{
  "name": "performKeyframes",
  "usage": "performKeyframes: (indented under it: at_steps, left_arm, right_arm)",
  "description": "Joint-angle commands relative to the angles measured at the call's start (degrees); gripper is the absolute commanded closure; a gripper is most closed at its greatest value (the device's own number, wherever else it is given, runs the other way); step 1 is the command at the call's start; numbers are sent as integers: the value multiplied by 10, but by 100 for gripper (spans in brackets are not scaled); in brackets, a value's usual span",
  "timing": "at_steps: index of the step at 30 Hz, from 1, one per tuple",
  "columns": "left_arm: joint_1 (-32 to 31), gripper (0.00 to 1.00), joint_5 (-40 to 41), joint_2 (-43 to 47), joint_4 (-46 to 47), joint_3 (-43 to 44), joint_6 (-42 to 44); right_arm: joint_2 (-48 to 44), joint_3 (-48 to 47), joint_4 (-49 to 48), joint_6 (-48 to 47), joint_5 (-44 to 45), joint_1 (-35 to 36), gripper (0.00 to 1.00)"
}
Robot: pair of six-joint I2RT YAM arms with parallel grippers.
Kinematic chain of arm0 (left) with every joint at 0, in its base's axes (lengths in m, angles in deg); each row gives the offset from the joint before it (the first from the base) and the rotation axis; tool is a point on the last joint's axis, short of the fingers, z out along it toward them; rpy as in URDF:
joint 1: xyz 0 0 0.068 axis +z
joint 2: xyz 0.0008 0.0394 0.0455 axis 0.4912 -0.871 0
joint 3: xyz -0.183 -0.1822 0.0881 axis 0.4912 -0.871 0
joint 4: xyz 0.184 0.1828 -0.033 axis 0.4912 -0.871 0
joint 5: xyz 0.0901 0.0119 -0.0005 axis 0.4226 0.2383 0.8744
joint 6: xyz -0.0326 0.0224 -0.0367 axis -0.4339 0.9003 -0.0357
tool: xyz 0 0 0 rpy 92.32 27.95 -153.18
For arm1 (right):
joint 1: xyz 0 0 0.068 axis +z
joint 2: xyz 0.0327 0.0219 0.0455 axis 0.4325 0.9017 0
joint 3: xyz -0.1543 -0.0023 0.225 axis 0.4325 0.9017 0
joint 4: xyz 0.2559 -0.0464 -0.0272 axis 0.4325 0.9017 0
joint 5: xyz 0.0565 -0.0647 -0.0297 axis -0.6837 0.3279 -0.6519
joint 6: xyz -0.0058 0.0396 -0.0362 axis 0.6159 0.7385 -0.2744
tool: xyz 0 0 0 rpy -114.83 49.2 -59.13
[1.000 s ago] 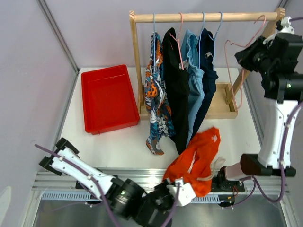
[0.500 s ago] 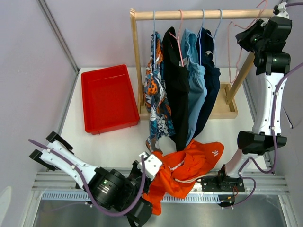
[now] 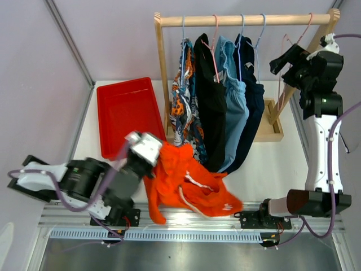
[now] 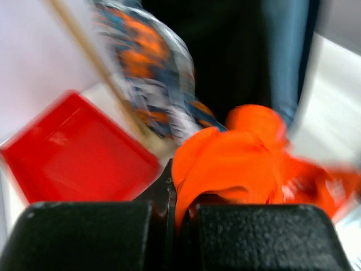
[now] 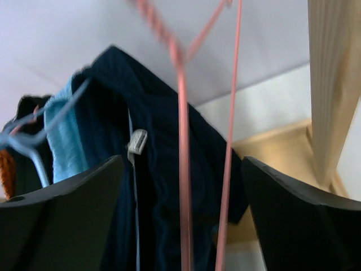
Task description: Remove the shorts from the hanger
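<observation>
Orange shorts (image 3: 186, 180): off any hanger, hanging in the air from the left end effector.
Left end effector (image 4: 172, 206): clenched on a fold of the orange cloth, which bulges out just past the shut jaws. This is an edge pinch, so most of the cloth trails behind.
Likely aim: the tray (image 3: 127, 116), just beside that end effector on its left.
Other shorts: patterned (image 3: 183, 107), black (image 3: 210, 101), light blue (image 3: 234, 107) and navy (image 3: 252, 96) hang from the rail (image 3: 242, 20), packed together and touching.
Bare hanger (image 5: 181, 141): pink, at the rail's right end, probably the orange pair's.
Right end effector (image 5: 180, 164): released, jaws wide, with the hanger wire between them and not gripped. My guess is that it has just let go of the wire.
Edges: the trailing orange end lies at the desk's front lip and could slip over or snag the frame there.
Open room: bare desk lies to the right of the orange cloth. The rack's left post stands between the tray and the hanging row.
</observation>
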Motion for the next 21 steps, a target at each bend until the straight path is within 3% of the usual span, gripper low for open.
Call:
performKeyframes:
  at_steps: [1, 2, 3, 5, 6, 11, 14, 16, 17, 19, 20, 21]
  left_arm:
    - [69, 100, 60, 131, 386, -26, 371]
    - [77, 100, 60, 153, 513, -43, 466]
    - [86, 100, 54, 182, 773, -92, 664]
    - [94, 100, 38, 177, 933, -95, 813]
    - [98, 100, 30, 168, 968, -52, 876]
    - [123, 100, -20, 75, 968, 64, 965]
    - [172, 100, -26, 39, 916, 95, 975]
    - [244, 100, -33, 5, 875, 77, 971]
    - [269, 100, -38, -3, 868, 75, 953]
    - [367, 100, -63, -20, 749, 93, 867]
    - [405, 100, -122, -26, 664, 134, 720]
    - [500, 100, -158, -51, 518, 196, 650]
  right_arm:
    - [-45, 43, 24, -25, 6, 1, 1]
    - [-56, 69, 19, -27, 7, 1, 1]
    - [-75, 82, 14, -26, 10, 0, 1]
    - [-92, 112, 6, -24, 9, 0, 1]
    - [-98, 121, 3, -22, 8, -1, 1]
    - [-119, 145, -1, -15, -13, -1, 1]
    - [-127, 161, -6, -12, -27, -1, 1]
    - [-132, 171, -5, -14, -37, -1, 1]
    - [-133, 173, -5, -14, -40, -1, 1]
    - [-138, 186, -8, -15, -47, -1, 1]
    - [-140, 191, -8, -15, -50, -1, 1]
    - [-142, 194, -8, -14, -55, -1, 1]
